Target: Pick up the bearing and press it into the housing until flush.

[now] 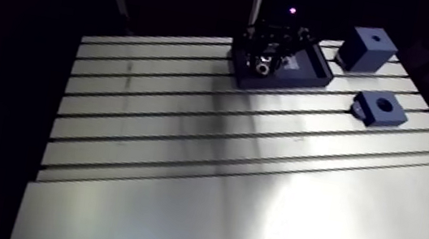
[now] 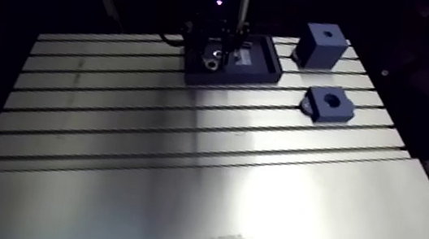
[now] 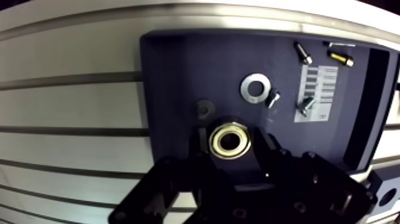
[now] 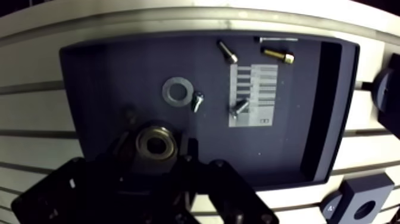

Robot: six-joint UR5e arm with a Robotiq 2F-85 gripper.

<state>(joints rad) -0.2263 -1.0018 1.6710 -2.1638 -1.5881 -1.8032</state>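
The black two-finger gripper (image 3: 229, 143) is open around a round, brass-lined metal bearing (image 3: 214, 140), one finger on each side. The bearing's hole faces up, in a dark shallow plastic tray (image 3: 172, 77). The blue block housing (image 1: 397, 117), bore also upward, sits on the slotted aluminium table (image 1: 184, 125) past the tray's edge, well apart.

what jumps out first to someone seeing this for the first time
The brass-ringed bearing gleams between the pincer's black fingers, resting in a dark tray at the slotted table's far end. A bright washer and loose screws lie on the tray ahead of it. Beside the tray stand two blue blocks, the lower block with a wide round hole.
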